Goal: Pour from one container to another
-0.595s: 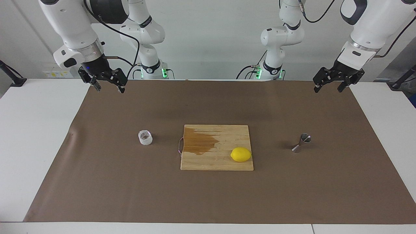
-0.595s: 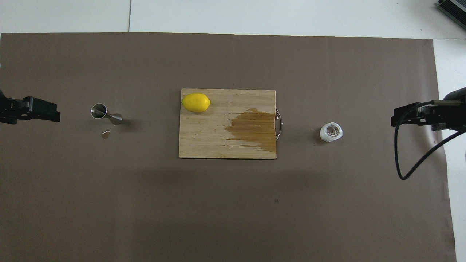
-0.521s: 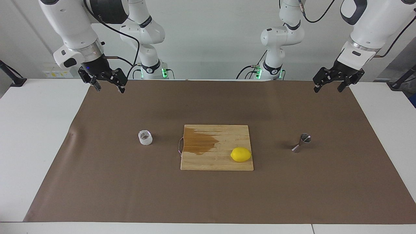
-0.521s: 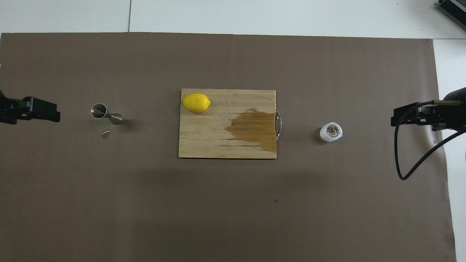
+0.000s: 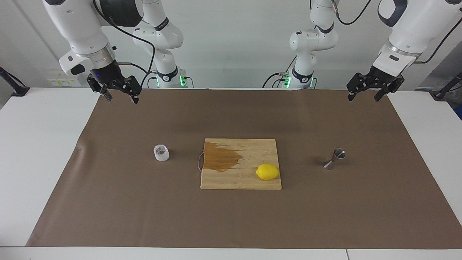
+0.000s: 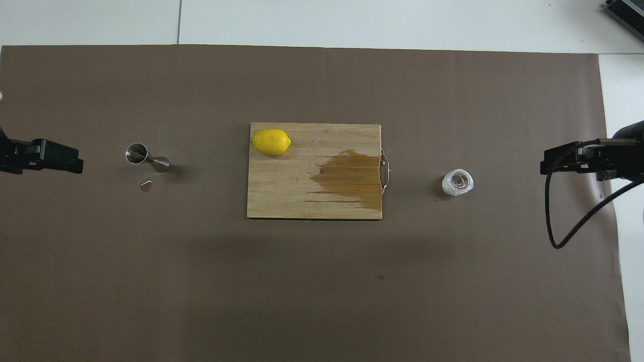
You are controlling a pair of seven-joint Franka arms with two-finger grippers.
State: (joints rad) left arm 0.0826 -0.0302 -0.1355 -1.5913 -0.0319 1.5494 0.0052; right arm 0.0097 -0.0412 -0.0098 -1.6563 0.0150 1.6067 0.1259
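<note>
On brown mat (image 5: 119, 202): one cup (image 5: 161, 152), one jigger (image 5: 334, 158), one lemon (image 5: 267, 171); both grippers' jaws wide.

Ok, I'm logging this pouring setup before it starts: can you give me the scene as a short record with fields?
clear cup: upright on the brown mat, toward the right arm's end, untouched
jigger: on the mat, toward the left arm's end, untouched
cutting board: between the two, with a dark wet-looking patch
lemon: on the board, at the corner nearer the jigger
right pincer: open, raised over the mat's edge
left pincer: open, raised over the mat's edge
pour: not begun
</note>
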